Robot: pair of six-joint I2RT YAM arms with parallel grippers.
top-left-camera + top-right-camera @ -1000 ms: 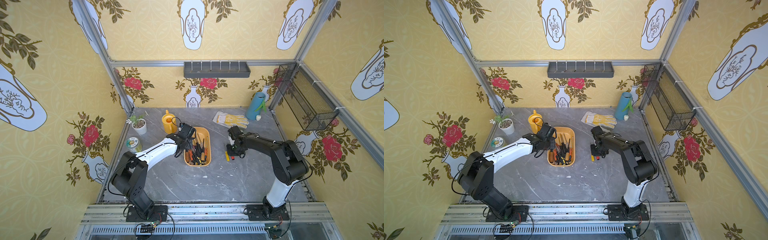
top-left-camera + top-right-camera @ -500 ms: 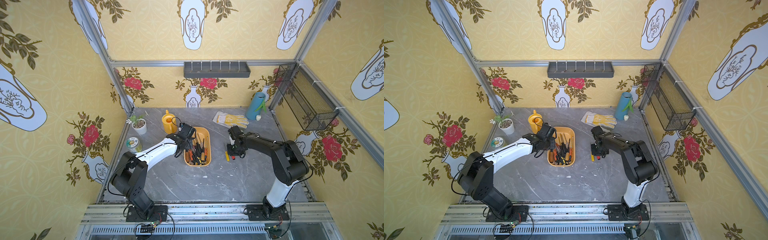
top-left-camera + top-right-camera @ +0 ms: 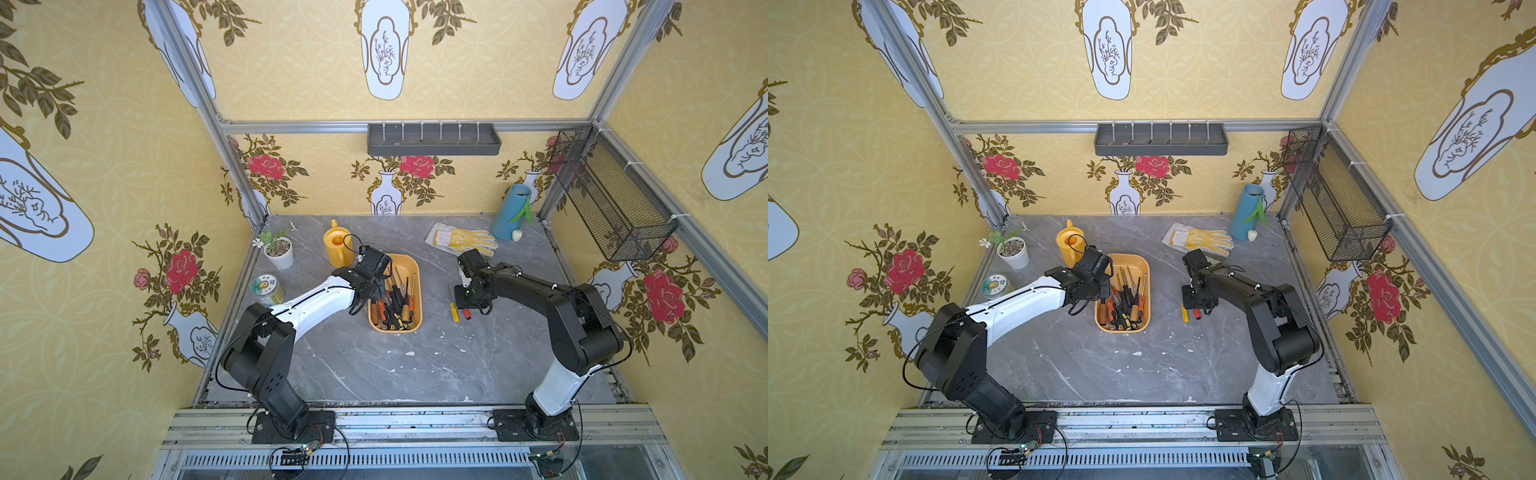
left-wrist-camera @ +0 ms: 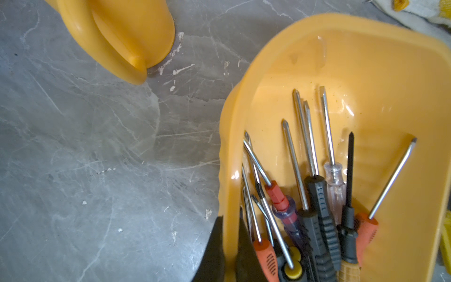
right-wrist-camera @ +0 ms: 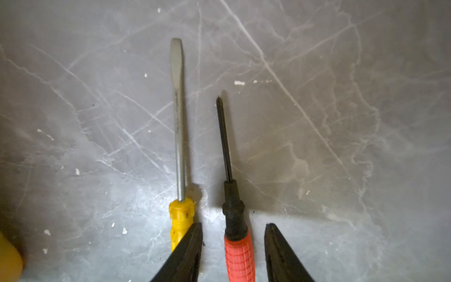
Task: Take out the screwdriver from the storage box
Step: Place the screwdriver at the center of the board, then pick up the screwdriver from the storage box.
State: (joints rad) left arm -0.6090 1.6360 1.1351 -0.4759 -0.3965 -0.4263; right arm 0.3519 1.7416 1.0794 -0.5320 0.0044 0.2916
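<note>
1. On the grey surface (image 3: 374,365), to the right of the storage box (image 3: 405,262), a red-handled screwdriver (image 5: 233,214) lay flat, just beside a yellow-handled screwdriver (image 5: 179,146); both were outside the box.
2. The right end effector (image 5: 233,225) stood low over the red handle, its jaws parted with a gap showing on each side, so it held nothing.
3. The left end effector (image 4: 230,246) was closed on the box's near side wall, pinning the box in place.
4. A heap of other screwdrivers (image 4: 314,207) lay inside the box, handles bunched at one end.
5. Judged from this, the removal looked done for the red one. What seemed left was for the right arm to lift clear, and for the left to let go of the wall.
</note>
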